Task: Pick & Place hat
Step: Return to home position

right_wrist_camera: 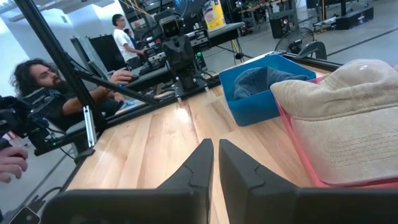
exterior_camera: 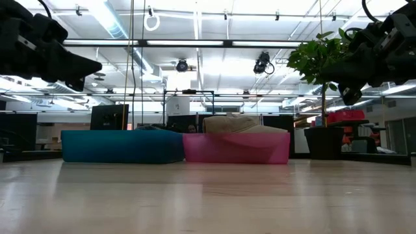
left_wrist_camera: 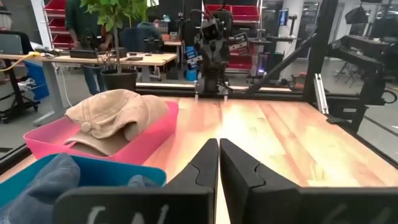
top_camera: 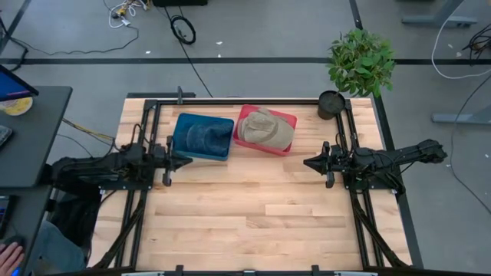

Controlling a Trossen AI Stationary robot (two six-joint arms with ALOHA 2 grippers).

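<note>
1. Tan soft fabric cap (top_camera: 265, 129) sits in pink plastic bin (top_camera: 289, 119), blue fabric cap (top_camera: 204, 136) in blue plastic bin (top_camera: 201, 155), both by far edge of the desk (top_camera: 253, 222).
2. My left jaws and right jaws clenched, empty, at desk's side edges.
3. Caps likely light, floppy; pinch the stiffer brim.

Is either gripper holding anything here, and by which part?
Nothing is held. The left gripper and right gripper are shut on nothing, at opposite sides. The tan cap lies in the red bin, a blue cap in the blue bin.
</note>
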